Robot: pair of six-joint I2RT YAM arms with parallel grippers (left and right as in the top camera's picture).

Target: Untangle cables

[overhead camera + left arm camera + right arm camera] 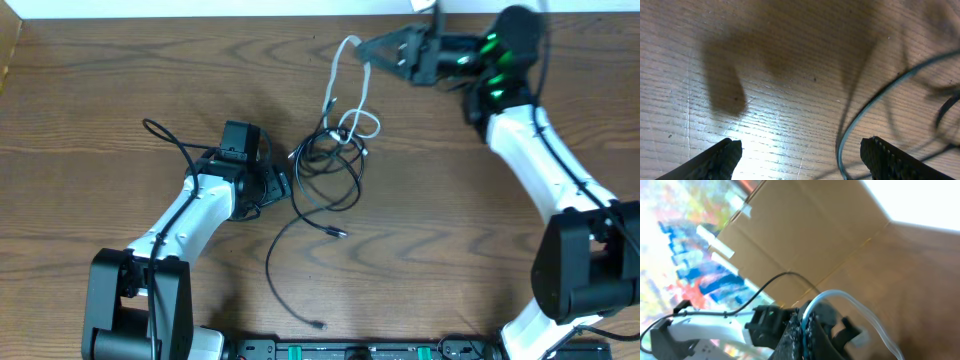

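The right gripper [372, 52] is clamped shut on the whitish strand [347, 70], which runs down into the black cables [335, 165] tangled on the table [450, 230]. The left gripper [801, 152] hangs wide apart just beside them — gripping nothing. A cardboard panel [805, 235] shows in the right wrist view.

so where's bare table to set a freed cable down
The table is bare outside the left arm, and in the patch between the cable tangle and the right arm. Crowded: the middle, where the open left gripper sits beside the tangle, the right gripper holds the whitish strand up, and a loose black cable trails toward the near edge.
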